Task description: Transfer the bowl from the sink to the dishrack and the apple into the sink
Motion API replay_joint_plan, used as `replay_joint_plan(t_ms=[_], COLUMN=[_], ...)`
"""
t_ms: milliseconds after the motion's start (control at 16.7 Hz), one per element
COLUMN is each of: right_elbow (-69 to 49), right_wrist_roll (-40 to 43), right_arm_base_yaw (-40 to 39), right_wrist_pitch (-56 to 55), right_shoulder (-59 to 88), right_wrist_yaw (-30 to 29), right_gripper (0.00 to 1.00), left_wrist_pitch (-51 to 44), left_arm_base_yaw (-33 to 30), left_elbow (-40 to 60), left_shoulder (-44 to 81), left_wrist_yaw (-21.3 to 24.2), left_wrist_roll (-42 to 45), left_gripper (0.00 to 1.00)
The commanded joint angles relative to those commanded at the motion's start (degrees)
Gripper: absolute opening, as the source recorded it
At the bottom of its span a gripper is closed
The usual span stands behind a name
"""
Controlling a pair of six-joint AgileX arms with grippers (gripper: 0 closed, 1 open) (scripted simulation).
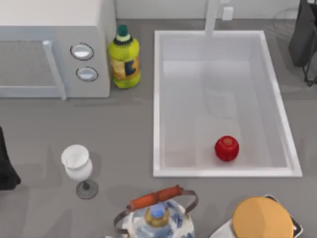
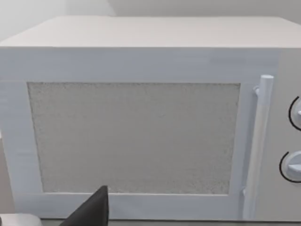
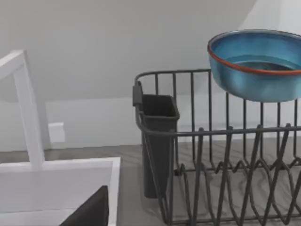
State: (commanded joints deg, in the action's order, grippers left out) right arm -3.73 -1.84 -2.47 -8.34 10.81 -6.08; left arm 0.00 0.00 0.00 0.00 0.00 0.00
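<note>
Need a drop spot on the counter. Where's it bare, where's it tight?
Bare: the strip between wine glass and sink, below the microwave and yellow-green bottle. Crowded: front edge, with kettle and orange disc. The sink holds just the apple.
</note>
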Motion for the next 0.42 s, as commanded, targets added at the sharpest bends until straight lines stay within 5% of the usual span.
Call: replay_joint_plan(t_ms=[420], right_elbow=[3.73], right_wrist_roll=[1.84], right_arm_base_yaw=[2.47], right_wrist_pitch=[8.34], right_shoulder=[-10.81], right_wrist_yaw=[6.08], right_gripper=[1.0], left_wrist_pitch=[0.0], left_arm_base_yaw=[0.0], left_elbow=[0.0], left_shoulder=[0.0], left_wrist_yaw=[0.0], left_wrist_roll=[0.0], left_gripper=[1.0])
